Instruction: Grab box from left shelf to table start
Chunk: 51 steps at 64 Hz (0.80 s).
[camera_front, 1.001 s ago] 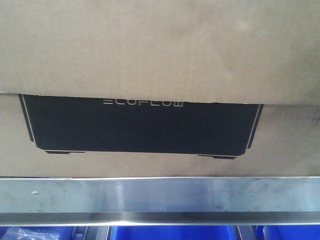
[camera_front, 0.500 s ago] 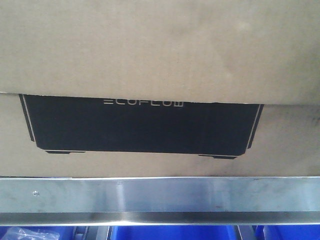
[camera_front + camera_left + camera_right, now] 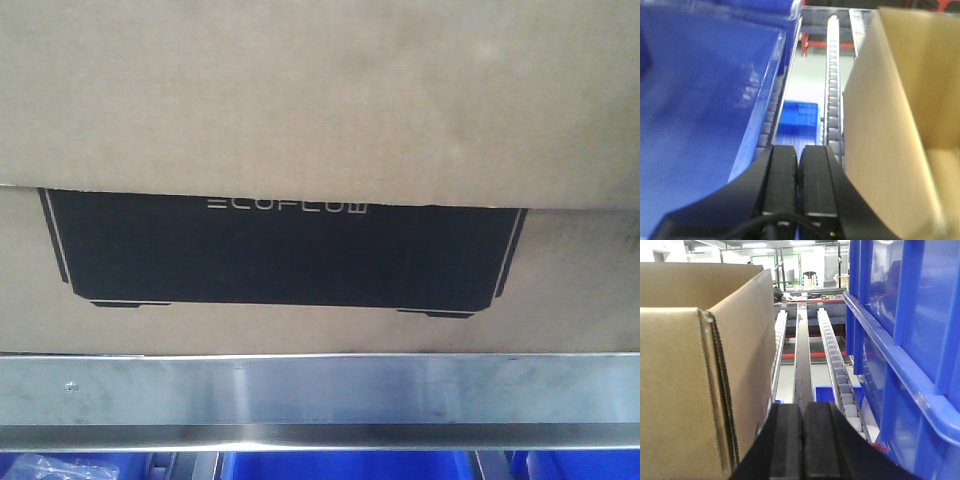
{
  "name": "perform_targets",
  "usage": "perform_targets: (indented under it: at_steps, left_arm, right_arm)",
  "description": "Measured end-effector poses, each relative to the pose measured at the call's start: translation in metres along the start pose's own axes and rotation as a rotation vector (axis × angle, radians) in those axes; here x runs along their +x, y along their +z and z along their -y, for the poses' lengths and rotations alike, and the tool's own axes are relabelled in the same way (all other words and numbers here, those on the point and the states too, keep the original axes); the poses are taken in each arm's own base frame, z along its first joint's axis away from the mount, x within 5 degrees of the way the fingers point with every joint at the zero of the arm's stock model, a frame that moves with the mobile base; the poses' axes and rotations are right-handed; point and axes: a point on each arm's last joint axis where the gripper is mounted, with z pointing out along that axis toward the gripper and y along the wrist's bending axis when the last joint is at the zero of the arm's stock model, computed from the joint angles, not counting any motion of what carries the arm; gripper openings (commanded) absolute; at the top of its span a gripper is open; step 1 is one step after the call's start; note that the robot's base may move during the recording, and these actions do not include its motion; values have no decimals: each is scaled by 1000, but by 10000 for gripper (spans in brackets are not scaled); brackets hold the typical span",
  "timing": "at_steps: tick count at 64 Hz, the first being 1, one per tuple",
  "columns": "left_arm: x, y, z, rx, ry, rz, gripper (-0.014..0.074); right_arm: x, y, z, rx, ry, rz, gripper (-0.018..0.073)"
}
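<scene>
The brown cardboard box [image 3: 320, 100] with its black ECOFLOW panel fills the front view and sits on the steel left shelf [image 3: 320, 390]. My left gripper [image 3: 799, 155] is shut and empty, in the gap between a blue bin and the box's left side [image 3: 880, 130]. My right gripper [image 3: 802, 412] is shut and empty, in the gap just right of the box's right side [image 3: 745, 350]. Neither gripper visibly touches the box. The table is out of view.
A blue plastic bin [image 3: 700, 110] stands close on the left of my left gripper. Stacked blue bins [image 3: 905, 340] stand close on the right of my right gripper. Roller tracks [image 3: 837, 365] run back along the shelf. More blue bins [image 3: 340, 465] sit below the rail.
</scene>
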Motion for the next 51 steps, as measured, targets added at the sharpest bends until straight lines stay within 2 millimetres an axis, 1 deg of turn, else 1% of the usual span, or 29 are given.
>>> perform_targets:
  at_steps: [9, 16, 20, 23, 24, 29, 30, 34, 37, 40, 51]
  left_arm:
    - [-20, 10, 5, 29, -17, -11, -12]
    - [-33, 24, 17, 75, 21, -41, -11]
    - [-39, 32, 27, 114, 53, -62, 0]
    - [-42, 38, 34, 135, 81, -80, 34]
    - [-43, 40, 36, 140, 87, -87, 59]
    - [-47, 51, 46, 150, 128, -136, 198]
    - [-48, 54, 48, 150, 136, -149, 246]
    - [-50, 60, 52, 140, 151, -184, 384]
    - [-53, 65, 54, 129, 153, -204, 451]
    - [-56, 69, 55, 110, 143, -228, 470]
    - [-69, 76, 58, 65, 67, -377, 441]
  right_arm:
    - [0, 0, 0, 0, 0, 0, 25]
    - [0, 0, 0, 0, 0, 0, 25]
    - [0, 0, 0, 0, 0, 0, 25]
    - [0, 0, 0, 0, 0, 0, 25]
    - [0, 0, 0, 0, 0, 0, 25]
    - [0, 0, 0, 0, 0, 0, 25]
    - [0, 0, 0, 0, 0, 0, 25]
    - [0, 0, 0, 0, 0, 0, 25]
    - [0, 0, 0, 0, 0, 0, 25]
    - [0, 0, 0, 0, 0, 0, 25]
    - [0, 0, 0, 0, 0, 0, 25]
